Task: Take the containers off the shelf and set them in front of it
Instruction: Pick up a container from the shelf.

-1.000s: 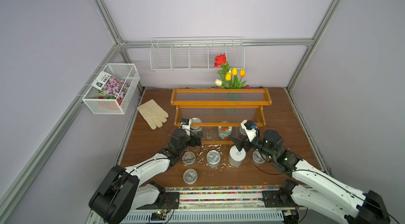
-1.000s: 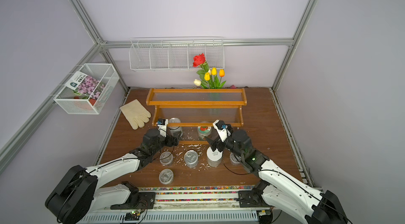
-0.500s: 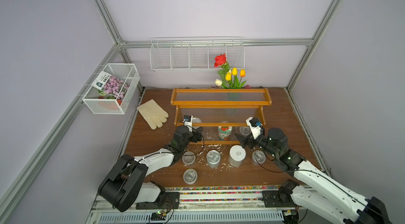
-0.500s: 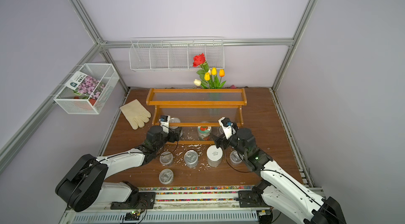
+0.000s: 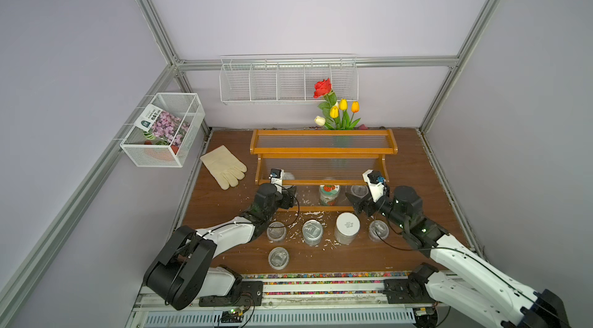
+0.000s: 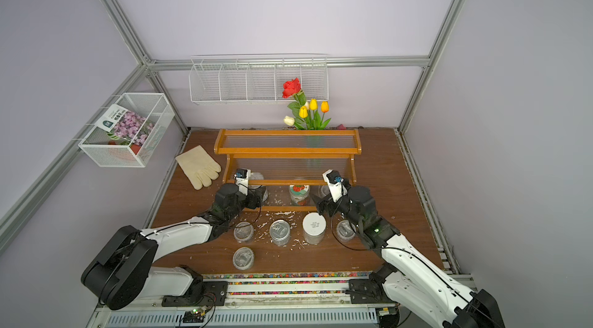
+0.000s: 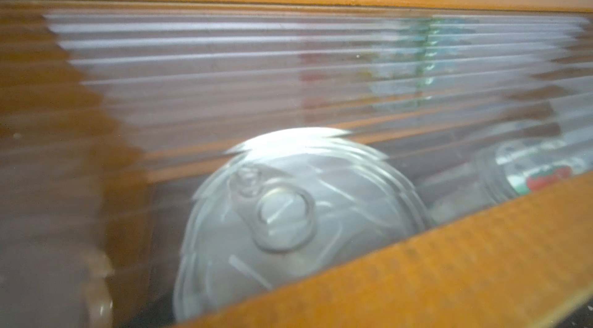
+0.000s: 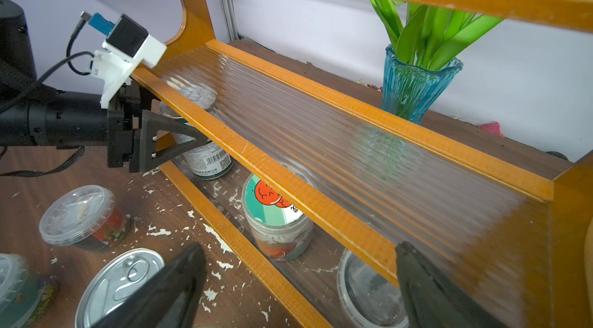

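Deeper under the shelf now, the left tool straddles a tin, grip we cannot tell; right tool open. Lifting risks snagging rail.

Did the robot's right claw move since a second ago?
Yes. The right gripper has moved off the white-lidded jar and forward toward the shelf. Its jaws now stand open before the clear cup on the bottom tier.

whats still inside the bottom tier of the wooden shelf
Three containers: a silver pull-tab tin, a jar with a red-fruit lid, and a clear lidded cup. The middle tier's rail covers part of each.
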Tool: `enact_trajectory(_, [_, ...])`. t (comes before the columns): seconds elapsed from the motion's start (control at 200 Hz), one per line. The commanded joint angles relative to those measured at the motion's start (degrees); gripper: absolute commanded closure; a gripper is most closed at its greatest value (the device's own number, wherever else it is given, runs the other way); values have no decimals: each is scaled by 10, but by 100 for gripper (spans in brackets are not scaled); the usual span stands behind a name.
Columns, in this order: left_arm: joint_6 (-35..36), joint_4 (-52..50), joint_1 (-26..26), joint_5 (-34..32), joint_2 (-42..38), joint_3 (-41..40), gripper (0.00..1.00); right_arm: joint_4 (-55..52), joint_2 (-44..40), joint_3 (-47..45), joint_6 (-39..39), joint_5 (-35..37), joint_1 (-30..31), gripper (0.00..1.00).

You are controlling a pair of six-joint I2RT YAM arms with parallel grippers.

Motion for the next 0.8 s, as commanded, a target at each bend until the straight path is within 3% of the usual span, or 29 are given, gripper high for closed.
enact_trajectory(0.0, [19, -23, -4, 18, -30, -5, 36, 13, -4, -11, 12, -10, -5, 5])
enact_trajectory(0.795, [73, -143, -47, 70, -191, -48, 38, 6, -12, -14, 7, -11, -13, 5])
